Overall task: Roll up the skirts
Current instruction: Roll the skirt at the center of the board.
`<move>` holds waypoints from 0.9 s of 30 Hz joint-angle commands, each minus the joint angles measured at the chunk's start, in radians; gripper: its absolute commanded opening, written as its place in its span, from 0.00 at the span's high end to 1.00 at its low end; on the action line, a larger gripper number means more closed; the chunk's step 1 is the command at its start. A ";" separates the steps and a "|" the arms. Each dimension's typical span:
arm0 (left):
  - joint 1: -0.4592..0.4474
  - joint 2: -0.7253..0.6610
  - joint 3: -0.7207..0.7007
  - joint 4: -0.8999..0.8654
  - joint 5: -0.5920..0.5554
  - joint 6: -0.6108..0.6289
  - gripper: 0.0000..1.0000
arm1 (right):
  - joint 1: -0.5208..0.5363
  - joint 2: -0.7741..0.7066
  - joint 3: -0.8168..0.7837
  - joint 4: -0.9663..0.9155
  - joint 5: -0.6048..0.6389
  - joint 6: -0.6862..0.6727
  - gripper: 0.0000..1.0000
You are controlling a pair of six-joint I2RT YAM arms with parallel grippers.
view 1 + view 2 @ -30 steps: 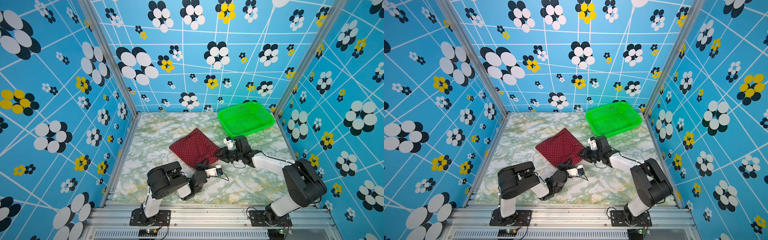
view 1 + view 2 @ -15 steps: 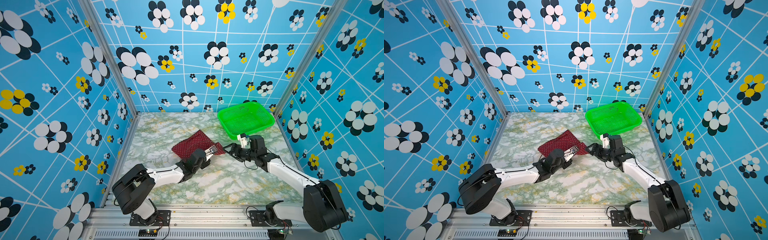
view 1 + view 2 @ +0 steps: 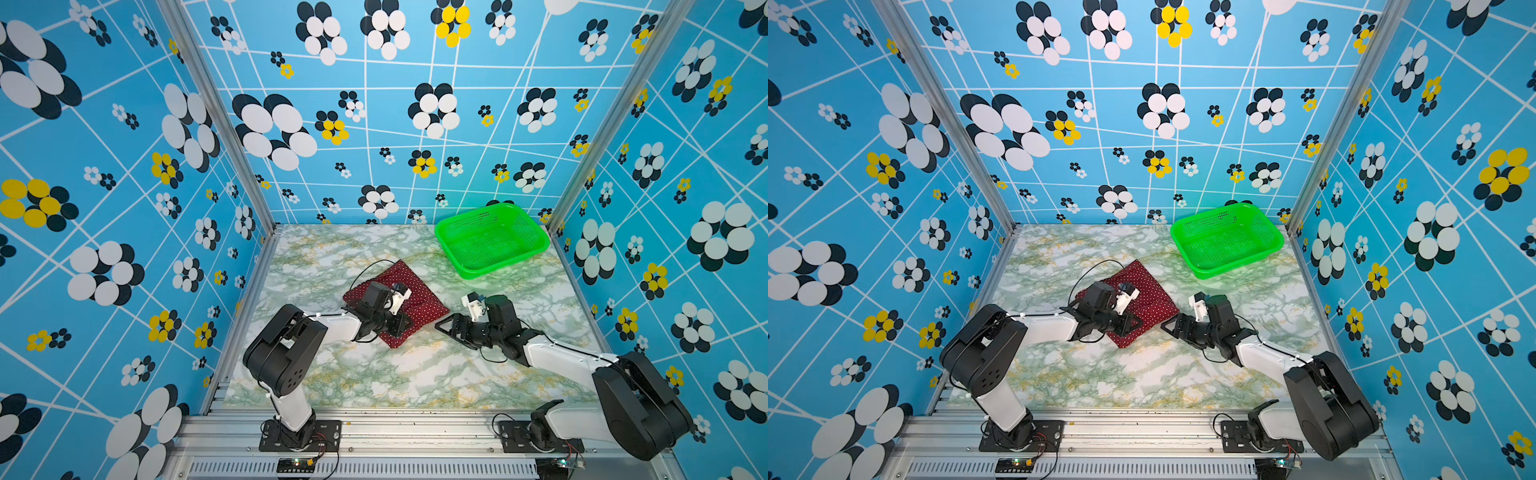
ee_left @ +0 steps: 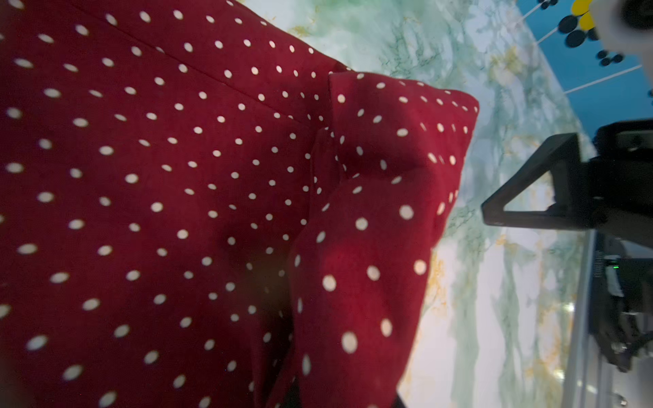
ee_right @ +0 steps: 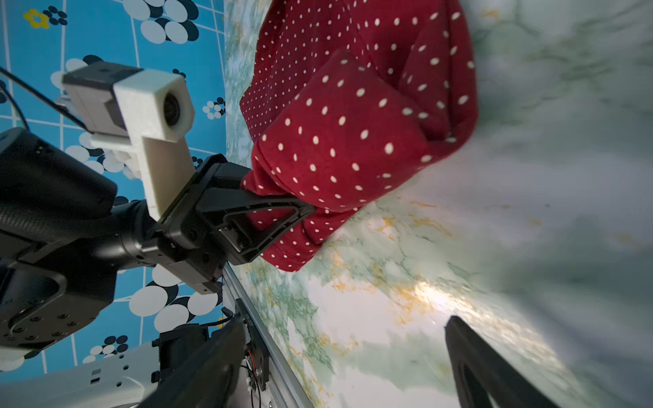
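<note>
Three walls (image 3: 374, 104) — left, right & far — bright blue w/ white lines and black, white & yellow flower prints. Metal posts (image 3: 220, 124) stand at both far corners. Tabletop (image 3: 415, 374): green-white marble pattern w/ yellow veins — metal rail (image 3: 415, 428) along near edge.

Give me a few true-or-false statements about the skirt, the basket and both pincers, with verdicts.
1. The left pincer is shut on the skirt. True.
2. The right pincer grips the skirt. False: it is open, over the table, apart from the skirt.
3. The skirt lies in the green basket. False: it lies on the table, outside the basket.
4. The skirt is dark red with white dots. True.
</note>
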 commanded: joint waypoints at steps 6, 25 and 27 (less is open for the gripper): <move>0.064 0.133 -0.031 0.313 0.274 -0.236 1.00 | 0.015 0.251 -0.078 0.527 0.054 0.173 0.10; 0.140 0.319 -0.072 0.791 0.382 -0.520 1.00 | 0.041 0.637 0.137 0.803 0.103 0.271 0.22; 0.158 0.339 -0.078 0.870 0.397 -0.566 1.00 | 0.041 0.647 0.163 0.779 0.111 0.260 0.34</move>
